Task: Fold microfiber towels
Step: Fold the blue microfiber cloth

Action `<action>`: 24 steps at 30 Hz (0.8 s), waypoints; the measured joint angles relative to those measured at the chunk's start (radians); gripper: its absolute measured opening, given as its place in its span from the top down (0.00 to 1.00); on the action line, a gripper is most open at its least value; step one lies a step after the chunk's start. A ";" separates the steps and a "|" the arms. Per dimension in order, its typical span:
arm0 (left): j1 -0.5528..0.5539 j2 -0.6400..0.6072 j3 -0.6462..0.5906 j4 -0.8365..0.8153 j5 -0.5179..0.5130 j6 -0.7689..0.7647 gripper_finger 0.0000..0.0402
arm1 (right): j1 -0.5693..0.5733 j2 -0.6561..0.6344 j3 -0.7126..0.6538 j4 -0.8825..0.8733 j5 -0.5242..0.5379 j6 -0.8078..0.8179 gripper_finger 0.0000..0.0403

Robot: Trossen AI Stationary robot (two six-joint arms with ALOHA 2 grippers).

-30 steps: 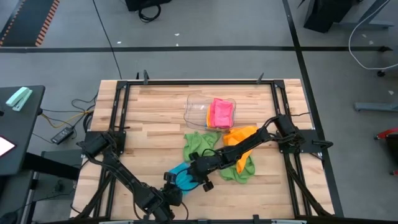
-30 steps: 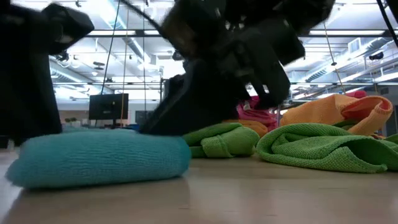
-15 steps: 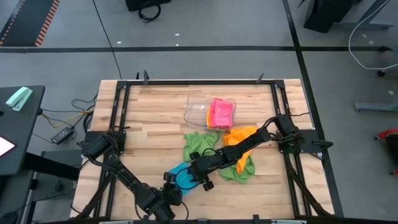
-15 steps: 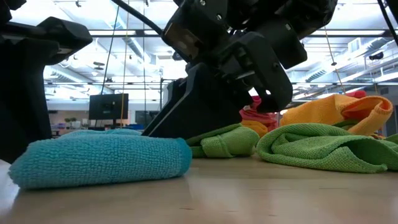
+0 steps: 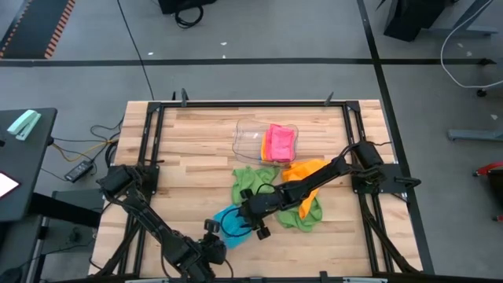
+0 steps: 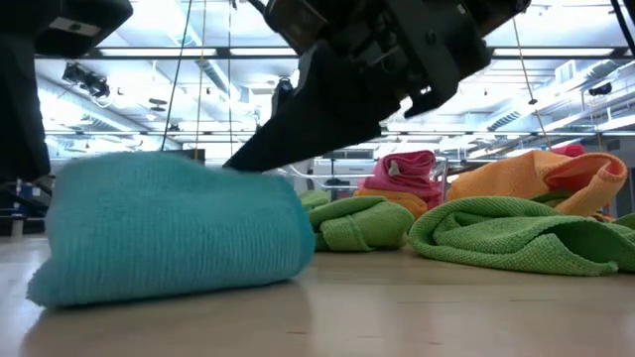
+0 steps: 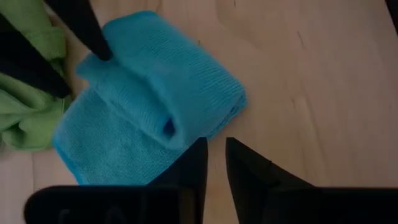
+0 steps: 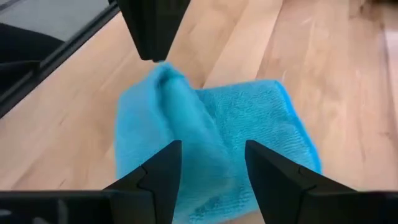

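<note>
A blue microfiber towel (image 5: pixel 230 222), folded into a thick bundle, lies at the table's near middle. Both grippers are open at it. My left gripper (image 7: pixel 214 144) comes from the near left and is part open at the bundle's near end. My right gripper (image 8: pixel 211 152) reaches in from the right, its fingers standing wide on either side of the bundle's raised ridge. Two green towels (image 5: pixel 250 182) (image 5: pixel 305 211) and an orange one (image 5: pixel 305 171) lie crumpled behind. A pink towel (image 5: pixel 280 141) sits in the clear tray (image 5: pixel 245 135). My left gripper is just off the blue towel's edge, coming down at a slant from the near left. The cloth's fold stands up by itself. The rest of the towel sags to the table. My right gripper is open over the thick folded ridge (image 8: pixel 208 165), several layers. It slants down from the table's right side, fingers across the ridge. One fingertip (image 7: pixel 102 53) digs into the far end. The bundle's top is raised; its underside (image 6: pixel 169 293) rests on the table.
The crumpled green and orange towels lie close behind the right arm. The clear tray stands at the far middle. Bare wood shows along the near edge and on the table's left half. Black frame rails run along both sides.
Both grippers have gone up a little. The blue towel's top has risen, so the bundle stands taller than before, while its underside has stayed on the table.
</note>
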 joint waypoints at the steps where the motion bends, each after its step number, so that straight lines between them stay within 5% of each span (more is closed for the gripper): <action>1: 0.000 0.000 0.001 0.000 0.000 0.001 0.84 | -0.002 -0.002 0.000 0.006 0.001 0.000 0.54; 24: -0.002 -0.006 0.086 0.023 0.005 0.127 0.87 | -0.041 0.017 0.000 -0.008 0.049 -0.027 0.59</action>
